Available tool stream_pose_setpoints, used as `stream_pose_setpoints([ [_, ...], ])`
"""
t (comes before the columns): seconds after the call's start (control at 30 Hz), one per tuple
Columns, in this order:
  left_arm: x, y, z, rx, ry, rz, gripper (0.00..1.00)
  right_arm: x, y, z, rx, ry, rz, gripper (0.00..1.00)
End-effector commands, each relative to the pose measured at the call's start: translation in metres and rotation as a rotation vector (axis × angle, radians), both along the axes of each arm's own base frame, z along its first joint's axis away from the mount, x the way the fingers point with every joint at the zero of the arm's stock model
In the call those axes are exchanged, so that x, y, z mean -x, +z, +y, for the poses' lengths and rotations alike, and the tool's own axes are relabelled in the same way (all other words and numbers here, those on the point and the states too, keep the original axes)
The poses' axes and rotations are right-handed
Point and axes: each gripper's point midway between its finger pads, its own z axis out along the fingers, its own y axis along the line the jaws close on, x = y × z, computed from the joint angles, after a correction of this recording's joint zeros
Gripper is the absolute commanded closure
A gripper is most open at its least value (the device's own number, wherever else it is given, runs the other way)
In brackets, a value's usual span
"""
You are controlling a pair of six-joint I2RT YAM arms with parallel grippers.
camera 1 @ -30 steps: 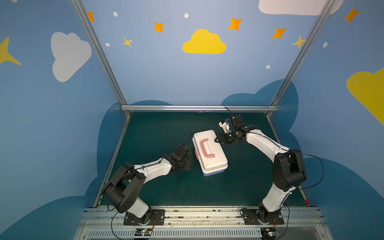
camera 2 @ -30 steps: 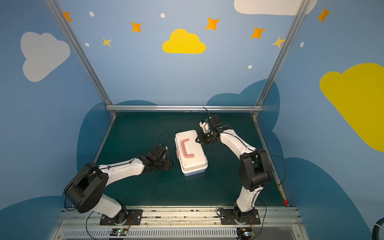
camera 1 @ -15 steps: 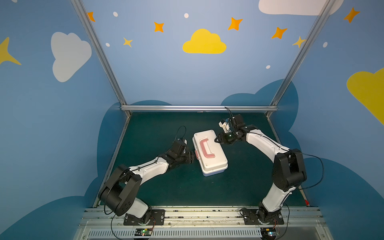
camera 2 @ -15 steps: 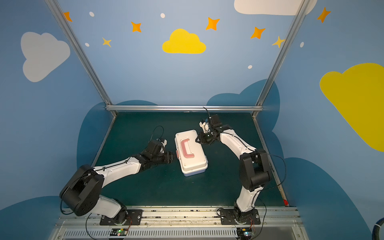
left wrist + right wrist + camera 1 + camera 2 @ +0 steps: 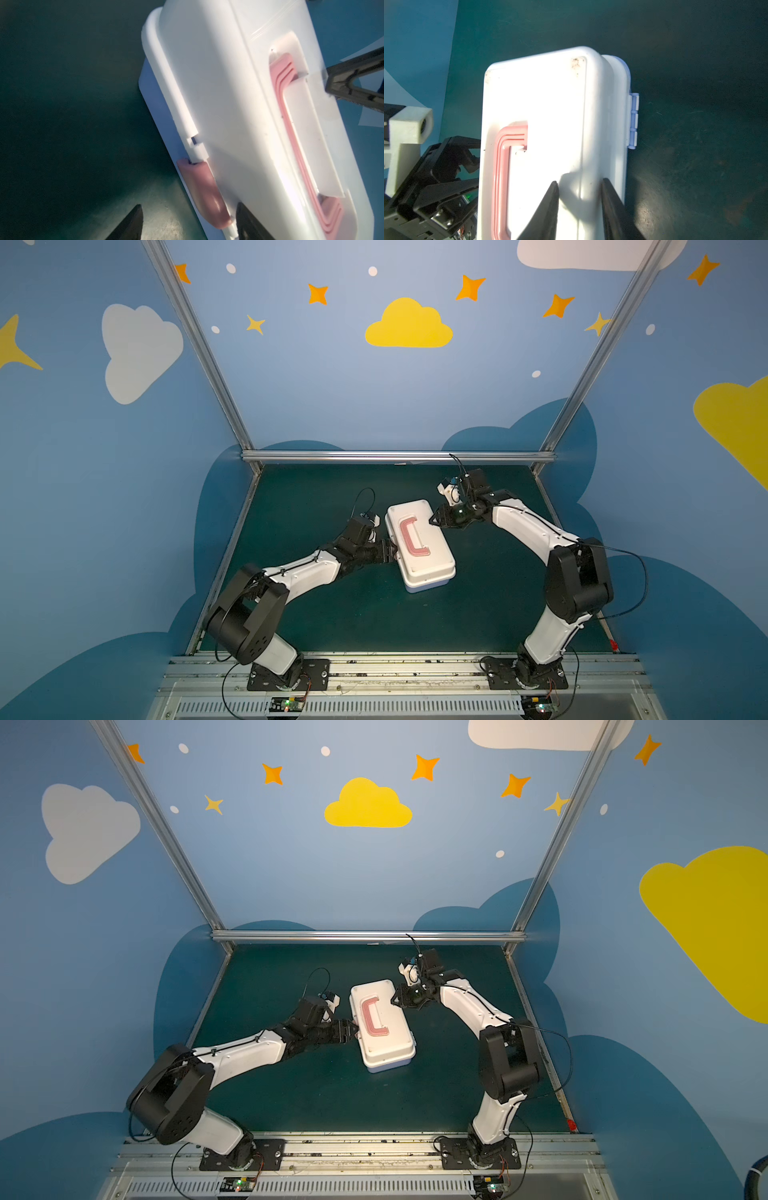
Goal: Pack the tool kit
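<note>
One shut white case point(image 5: 430, 562), pink handle point(image 5: 405, 536)

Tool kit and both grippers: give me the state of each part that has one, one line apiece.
tool kit: closed, lying flat on the mat.
handle: folded flat into its recess on top.
latch: lying against the tool kit's side; whether it is snapped shut cannot be told.
left gripper: open, jaws either side of the latch.
right gripper: jaws partly apart over the tool kit's hinge-side edge; no clear grip.
</note>
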Motion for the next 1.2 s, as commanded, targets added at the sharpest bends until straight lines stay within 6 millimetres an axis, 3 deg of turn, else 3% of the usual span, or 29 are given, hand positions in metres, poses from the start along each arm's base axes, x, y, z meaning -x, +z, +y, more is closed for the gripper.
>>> stream_pose_setpoints([
  [0.0, -0.006, -0.001, -0.004, -0.011, -0.023, 0.001, 0.3, 0.051, -0.032, 0.017, -0.004, 0.097, 0.198, 0.67],
  [0.17, 0.003, -0.032, 0.028, -0.167, 0.06, 0.069, 0.4, 0.052, -0.032, 0.017, -0.001, 0.1, 0.196, 0.67],
  [0.37, 0.031, -0.064, 0.064, -0.333, 0.09, 0.15, 0.43, 0.051, -0.033, 0.016, 0.003, 0.101, 0.196, 0.66],
  [0.47, 0.036, -0.073, 0.071, -0.367, 0.087, 0.159, 0.43, 0.05, -0.033, 0.017, 0.001, 0.101, 0.198, 0.67],
  [0.57, 0.028, -0.068, 0.065, -0.349, 0.078, 0.113, 0.41, 0.049, -0.032, 0.017, -0.002, 0.1, 0.196, 0.67],
  [0.67, 0.017, -0.049, 0.056, -0.288, 0.087, 0.021, 0.41, 0.05, -0.03, 0.017, -0.001, 0.1, 0.195, 0.67],
  [0.83, 0.023, -0.023, 0.03, -0.174, -0.016, -0.152, 0.28, 0.052, -0.027, 0.015, 0.002, 0.105, 0.186, 0.67],
  [1.17, 0.022, -0.043, -0.005, -0.165, -0.127, -0.204, 0.1, 0.053, -0.028, 0.016, -0.005, 0.107, 0.188, 0.67],
])
